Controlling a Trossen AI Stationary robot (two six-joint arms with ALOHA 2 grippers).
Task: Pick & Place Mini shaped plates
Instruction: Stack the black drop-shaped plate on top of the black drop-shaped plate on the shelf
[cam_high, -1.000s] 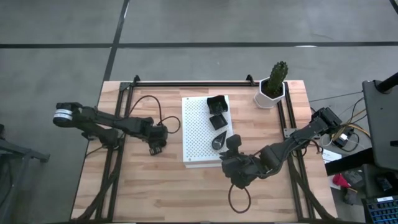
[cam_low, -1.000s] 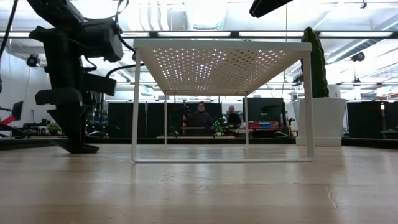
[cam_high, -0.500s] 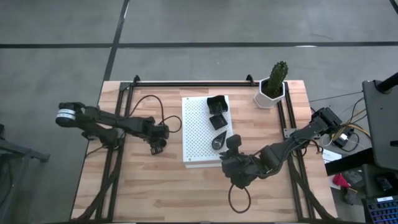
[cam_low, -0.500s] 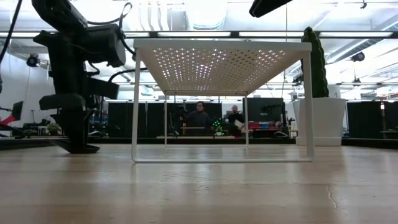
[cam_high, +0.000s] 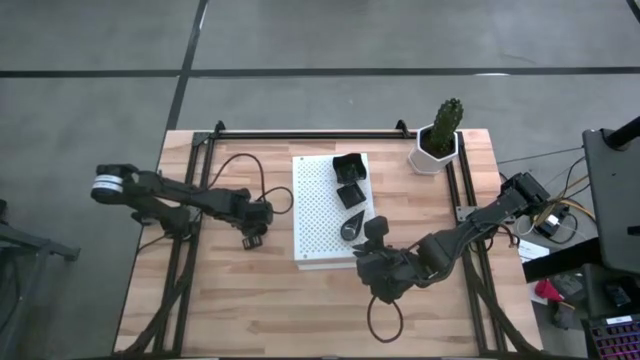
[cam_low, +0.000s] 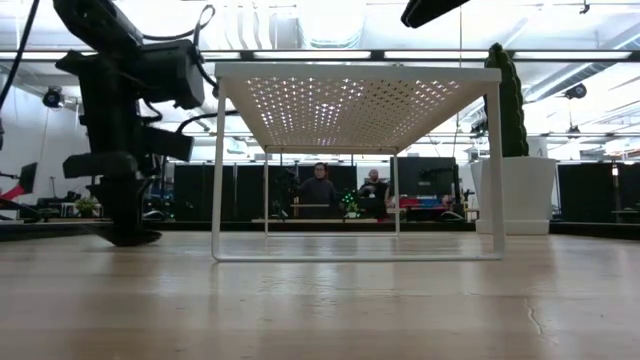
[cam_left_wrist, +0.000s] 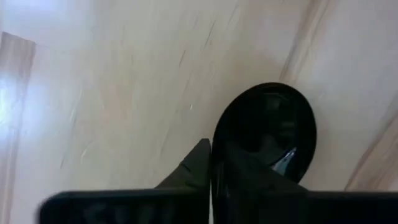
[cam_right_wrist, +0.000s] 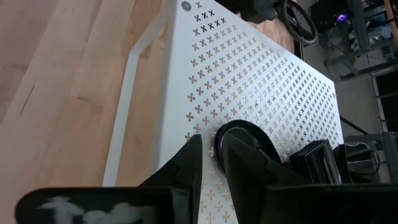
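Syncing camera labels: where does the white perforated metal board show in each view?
High: white perforated metal board at table centre, dark mini plates along its right edge.
Low: raised shelf on thin legs, seen from below, centre.
Left wrist: not in it.
Right wrist: fills the middle, right tool at its edge.
Shared landmark: cactus in white pot.

From my station I see a light wooden worktop (cam_high: 250, 300) standing on grey floor (cam_high: 90, 120) crossed by dark seams; beyond it, bright ceiling lights (cam_low: 330, 20) above two seated people (cam_low: 320, 190).
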